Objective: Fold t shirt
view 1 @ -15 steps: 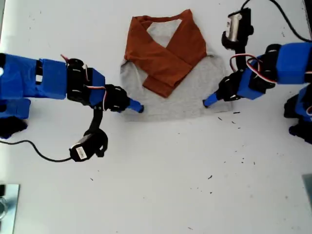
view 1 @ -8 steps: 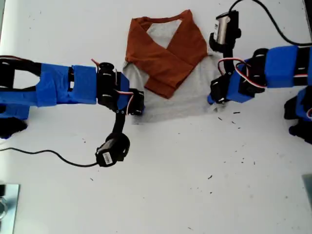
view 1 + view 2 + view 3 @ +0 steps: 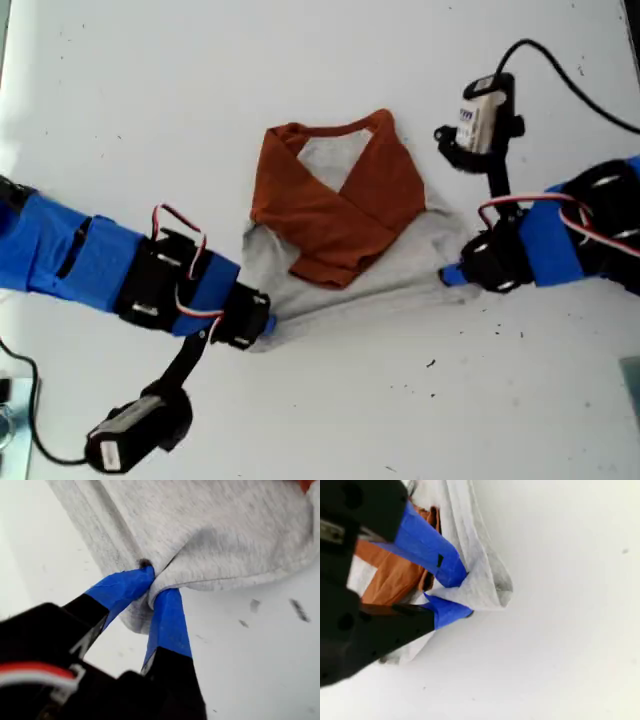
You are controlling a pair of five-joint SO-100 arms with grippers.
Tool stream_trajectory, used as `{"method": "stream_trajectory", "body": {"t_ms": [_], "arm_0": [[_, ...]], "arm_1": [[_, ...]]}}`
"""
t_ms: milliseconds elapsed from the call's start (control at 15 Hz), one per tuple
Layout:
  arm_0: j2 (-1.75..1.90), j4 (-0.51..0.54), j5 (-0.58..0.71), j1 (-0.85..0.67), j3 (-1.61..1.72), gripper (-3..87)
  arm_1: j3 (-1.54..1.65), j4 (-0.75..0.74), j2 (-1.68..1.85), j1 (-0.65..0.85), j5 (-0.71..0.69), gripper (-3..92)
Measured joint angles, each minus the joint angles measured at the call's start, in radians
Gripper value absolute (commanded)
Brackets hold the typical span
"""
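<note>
- My first gripper has its jaws pinched tight on a grey hem corner of the t shirt.
- My second gripper likewise has its jaws clamped on a folded grey corner.
- In the exterior view, the shirt lies mid-table, with rust sleeves crossed over the chest and the hem stretched between the two arms.

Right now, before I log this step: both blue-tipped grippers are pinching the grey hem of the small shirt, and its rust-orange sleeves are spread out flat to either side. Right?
Not quite. The grips are right: my first gripper and my second gripper are each shut on the heather-grey hem of the t shirt. But the exterior view shows the rust-orange sleeves folded in and crossed over the chest, not spread out.
</note>
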Motion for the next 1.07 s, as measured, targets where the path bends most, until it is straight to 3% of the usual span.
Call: {"method": "stream_trajectory", "body": {"t_ms": [200, 400, 467, 533, 667, 733, 800, 933, 1067], "arm_0": [[0.037, 0.015, -0.017, 0.041, 0.006, -0.3], [0.241, 0.049, 0.055, -0.089, 0.064, -0.2], [0.321, 0.06, 0.1, -0.187, 0.084, 28.1], [0.387, 0.087, 0.138, -0.31, 0.121, 45.3], [0.58, 0.025, 0.204, -0.65, 0.376, 40.2], [0.709, -0.086, 0.235, -0.831, 0.555, 33.3], [0.851, -0.161, 0.268, -0.917, 0.709, 25.5], [1.086, -0.181, 0.275, -0.907, 0.925, 18.1], [1.342, -0.179, 0.227, -0.854, 1.14, 15.7]], "arm_1": [[-0.161, -0.014, -0.187, -0.017, -0.018, 3.0], [-0.322, 0.049, -0.207, 0.166, -0.16, 6.5], [-0.38, 0.074, -0.207, 0.259, -0.21, 33.5], [-0.403, 0.074, -0.206, 0.382, -0.242, 33.4], [-0.342, 0.043, -0.112, 0.727, -0.267, 33.2], [-0.249, -0.017, 0.025, 0.904, -0.29, 33.1], [-0.209, -0.002, 0.117, 0.986, -0.307, 33.1], [-0.071, 0.155, 0.299, 1.011, -0.321, 33.0], [0.164, 0.202, 0.554, 0.93, -0.291, 33.0]]}}
